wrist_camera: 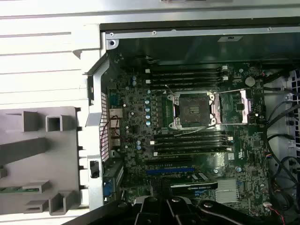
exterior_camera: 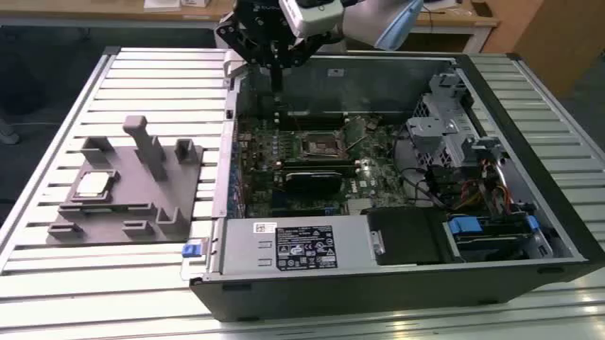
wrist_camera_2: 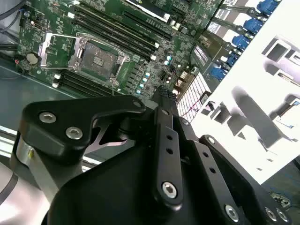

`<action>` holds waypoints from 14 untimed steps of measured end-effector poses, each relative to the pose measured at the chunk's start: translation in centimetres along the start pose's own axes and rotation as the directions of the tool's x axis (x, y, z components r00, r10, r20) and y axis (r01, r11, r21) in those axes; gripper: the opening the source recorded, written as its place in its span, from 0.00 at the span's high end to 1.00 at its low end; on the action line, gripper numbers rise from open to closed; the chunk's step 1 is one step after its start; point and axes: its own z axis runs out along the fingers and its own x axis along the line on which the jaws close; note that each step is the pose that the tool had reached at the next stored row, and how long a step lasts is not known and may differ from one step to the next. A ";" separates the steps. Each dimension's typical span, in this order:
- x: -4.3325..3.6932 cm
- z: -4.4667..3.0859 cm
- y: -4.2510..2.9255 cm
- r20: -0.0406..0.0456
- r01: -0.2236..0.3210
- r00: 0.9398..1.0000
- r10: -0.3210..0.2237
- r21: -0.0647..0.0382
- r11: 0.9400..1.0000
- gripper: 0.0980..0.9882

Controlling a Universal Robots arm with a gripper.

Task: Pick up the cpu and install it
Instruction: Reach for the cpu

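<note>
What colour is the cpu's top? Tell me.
The cpu is pale silvery-white on top, best in the exterior view.

No text legible. Fine print noted on black label atop power supply; small sticker at label's corner, likewise unreadable.

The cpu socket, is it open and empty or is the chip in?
Open and empty: in the first wrist view the socket shows its bare dark bed, load plate swung aside. The cpu lies on the grey holder.

A silvery-white cpu, a grey holder and a green motherboard are seen; the tabletop is striped pale.
</note>
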 end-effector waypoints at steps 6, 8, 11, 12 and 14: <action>0.02 0.00 0.00 0.000 0.000 1.000 0.000 0.000 1.000 0.99; 0.13 0.00 -0.01 0.000 0.000 1.000 0.000 0.000 1.000 0.99; 0.46 -0.01 -0.04 0.000 0.000 1.000 0.000 0.000 1.000 0.99; 0.58 -0.01 -0.05 0.000 0.000 1.000 0.000 0.000 1.000 0.99; 0.81 -0.02 -0.06 0.000 0.000 1.000 0.000 0.000 1.000 0.99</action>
